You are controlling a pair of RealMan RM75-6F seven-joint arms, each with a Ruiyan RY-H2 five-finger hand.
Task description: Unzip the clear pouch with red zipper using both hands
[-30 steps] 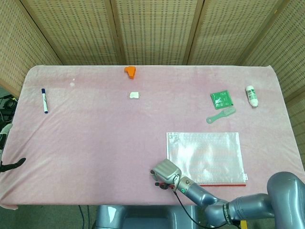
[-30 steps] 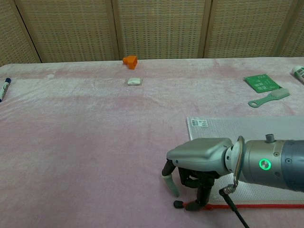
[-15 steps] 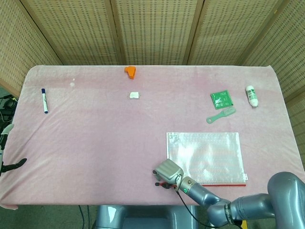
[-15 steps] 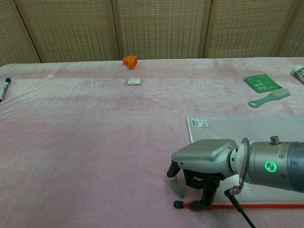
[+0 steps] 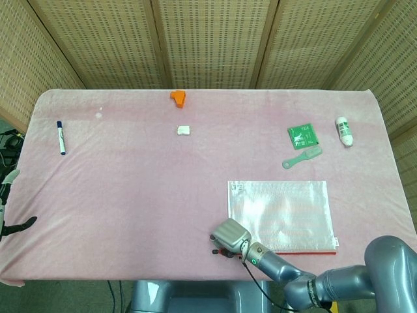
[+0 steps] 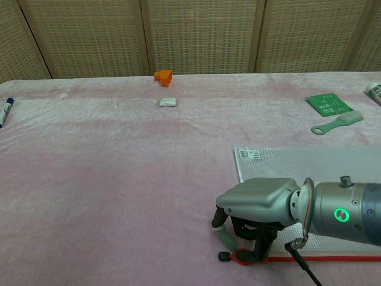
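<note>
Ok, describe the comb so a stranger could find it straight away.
Look at the far right part of the pink tablecloth, beyond the clear pouch. The comb lies just in front of a small green square card: pale green, long and thin, with a handle.

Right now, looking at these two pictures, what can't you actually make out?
- Zipper pull: the right hand covers that end of the red zipper in both views, so its hold is unclear.
- Left hand: beyond the chest view, cut off in head view.
- Pouch right side: cut off in chest view.
- Green card print: too small.
</note>
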